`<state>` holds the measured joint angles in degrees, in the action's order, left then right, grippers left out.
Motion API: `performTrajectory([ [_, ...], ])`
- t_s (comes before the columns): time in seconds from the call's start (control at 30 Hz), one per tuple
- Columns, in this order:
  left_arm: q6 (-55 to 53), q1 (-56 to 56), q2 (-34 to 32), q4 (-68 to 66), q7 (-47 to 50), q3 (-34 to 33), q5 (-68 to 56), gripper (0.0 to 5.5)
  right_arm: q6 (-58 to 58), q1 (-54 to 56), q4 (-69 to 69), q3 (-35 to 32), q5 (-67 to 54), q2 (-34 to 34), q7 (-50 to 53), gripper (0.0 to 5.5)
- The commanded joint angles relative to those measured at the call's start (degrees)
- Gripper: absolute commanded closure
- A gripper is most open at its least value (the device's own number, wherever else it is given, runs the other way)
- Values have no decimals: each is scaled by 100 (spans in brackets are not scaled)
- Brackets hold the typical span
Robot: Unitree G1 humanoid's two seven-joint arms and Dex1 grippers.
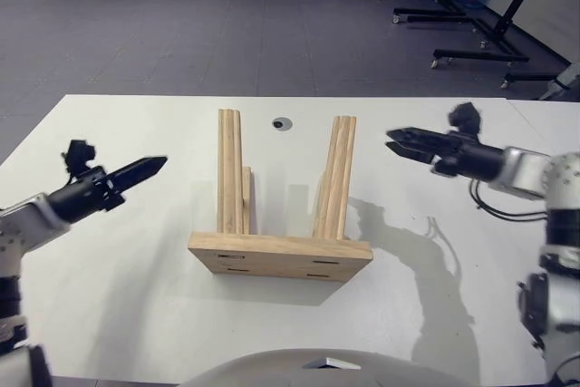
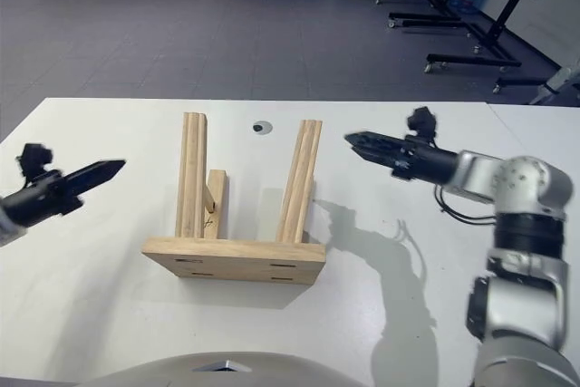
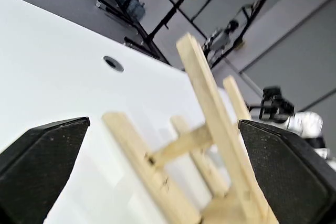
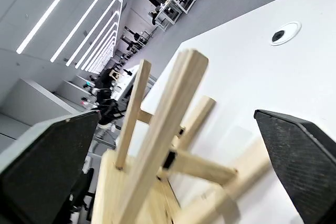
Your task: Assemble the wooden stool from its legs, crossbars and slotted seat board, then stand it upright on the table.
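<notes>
While the stool (image 1: pixel 281 256) lies mid-table, left tool (image 1: pixel 161 163) and right tool (image 1: pixel 391 140), both released, flank it apart.

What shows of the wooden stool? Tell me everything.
The wooden stool is pale, bare-looking wood, assembled: a thick seat board with dark slots in its near broad face, legs and a short crossbar between them. It lies on its side, seat board on edge on the white table, legs pointing to the back. Nothing else touches it.
</notes>
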<state>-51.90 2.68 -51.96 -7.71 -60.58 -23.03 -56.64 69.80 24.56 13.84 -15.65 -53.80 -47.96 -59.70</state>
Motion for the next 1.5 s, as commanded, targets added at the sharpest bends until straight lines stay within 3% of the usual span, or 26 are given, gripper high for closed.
performTrajectory([
  [0.03, 1623, -1285, -823, 728, -1755, 518, 1348, 32, -2344, -2308, -1522, -71, 1076, -796, -1701, 10],
  [0.13, 2737, -2116, -656, 1417, -2122, 540, 2014, 32, -3868, -3715, -2356, -56, 1716, -726, -2395, 10],
  [0.27, 3743, -2189, 159, 1982, -1583, 739, 2487, 11, -4899, -4360, -2792, 263, 2076, -204, -2408, 10],
  [0.4, 4258, -1813, 831, 1738, -994, 1181, 2888, 11, -5551, -4099, -2476, 807, 2479, 538, -1824, 10],
  [0.57, 4517, -1547, 1123, 1350, -848, 1647, 3209, 11, -5893, -3564, -1949, 1356, 2738, 1101, -1480, 10],
  [0.97, 3999, -1576, 1020, 1601, -1303, 1903, 2750, 11, -5655, -3150, -2249, 1857, 2397, 1350, -1490, 10],
  [1.5, 4014, -1316, 1242, 1406, -1156, 2076, 2793, 258, -5702, -3102, -2211, 2204, 2619, 1232, -1421, 305],
])
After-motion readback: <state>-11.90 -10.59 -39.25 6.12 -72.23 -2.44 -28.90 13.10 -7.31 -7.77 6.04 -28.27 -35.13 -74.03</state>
